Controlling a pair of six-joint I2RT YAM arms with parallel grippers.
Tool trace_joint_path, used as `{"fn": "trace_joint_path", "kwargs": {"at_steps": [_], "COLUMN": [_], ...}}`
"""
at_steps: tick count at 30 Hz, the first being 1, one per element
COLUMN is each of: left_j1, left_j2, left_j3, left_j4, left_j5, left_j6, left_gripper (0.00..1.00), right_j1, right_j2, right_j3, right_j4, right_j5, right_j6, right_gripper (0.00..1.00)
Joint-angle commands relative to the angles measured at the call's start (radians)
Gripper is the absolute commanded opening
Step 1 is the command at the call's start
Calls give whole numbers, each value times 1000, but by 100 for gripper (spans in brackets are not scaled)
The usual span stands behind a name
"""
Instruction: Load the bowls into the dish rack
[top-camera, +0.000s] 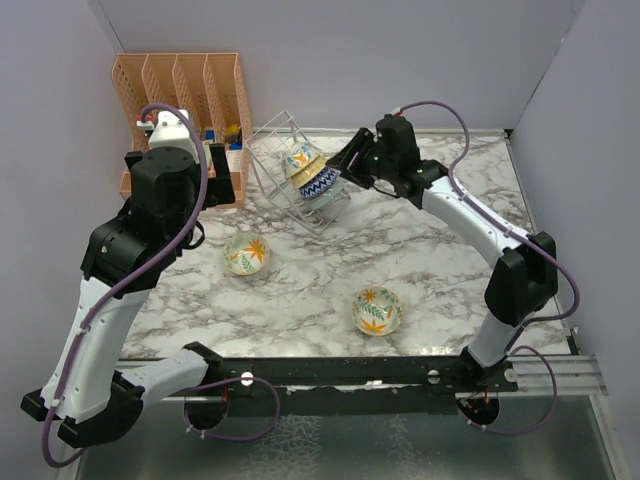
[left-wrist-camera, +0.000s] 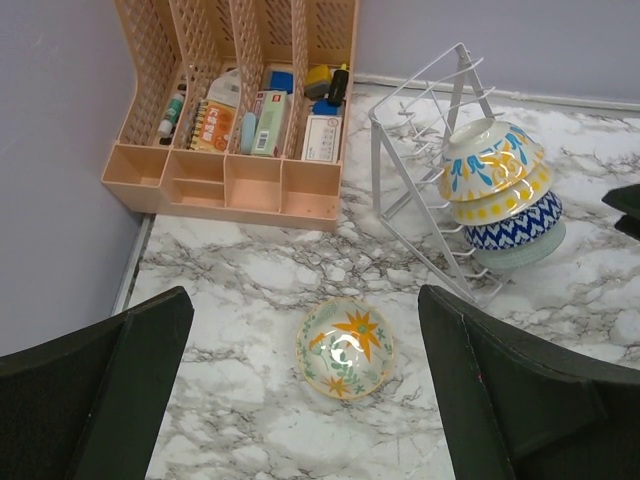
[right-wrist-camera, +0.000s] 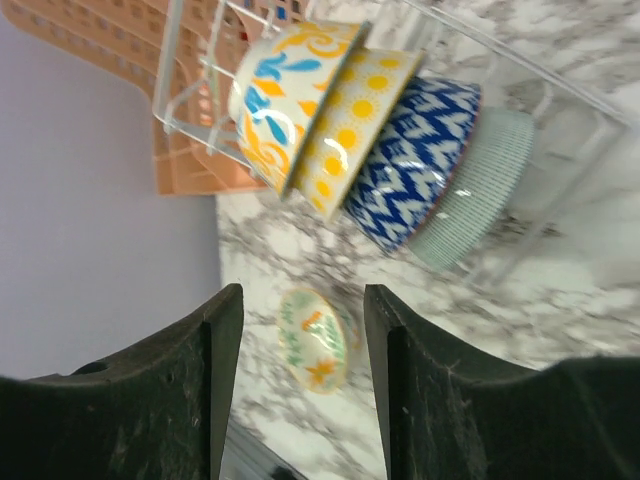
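Marble tabletop (left-wrist-camera: 250, 300): 4 bowls (left-wrist-camera: 500, 195) in rack (left-wrist-camera: 376, 165), organizer (left-wrist-camera: 235, 190) labels unreadable.

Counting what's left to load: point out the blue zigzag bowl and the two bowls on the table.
blue zigzag bowl (left-wrist-camera: 515, 222): left wrist view, patterned outer wall.
left table bowl (left-wrist-camera: 345, 347): left wrist view, orange flower inside.
right table bowl (top-camera: 377, 310): top view, inner centre.

teal bowl (right-wrist-camera: 487, 185): plain | zigzag bowl (right-wrist-camera: 420, 165): blue-white | sun bowl (right-wrist-camera: 352, 130): yellow
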Motion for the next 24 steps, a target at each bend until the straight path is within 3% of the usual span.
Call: {"fn": "trace_joint_path", "kwargs": {"at_steps": [1, 6, 11, 14, 24], "left_j1": [-2, -3, -4, -2, -3], "left_j2": [-3, 6, 14, 15, 7], "left_j3": [-5, -26, -34, -37, -60], "left_j4": [37, 41, 41, 40, 38], "left_j5": [-6, 3, 20, 32, 48], "left_j6": [8, 6, -5, -7, -25], "left_gripper": [99, 99, 99, 99, 99], "right_j1": [5, 117, 302, 380, 559], "right_j2": [-72, -143, -224, -244, -205], "right_j3": [50, -10, -111, -146, -273], "right_j4": [-403, -648, -778, -831, -825], "right_j5": [-32, 5, 61, 75, 162], "right_j6": [-324, -498, -464, -430, -366], "right_gripper": [52, 52, 53, 58, 57]}}
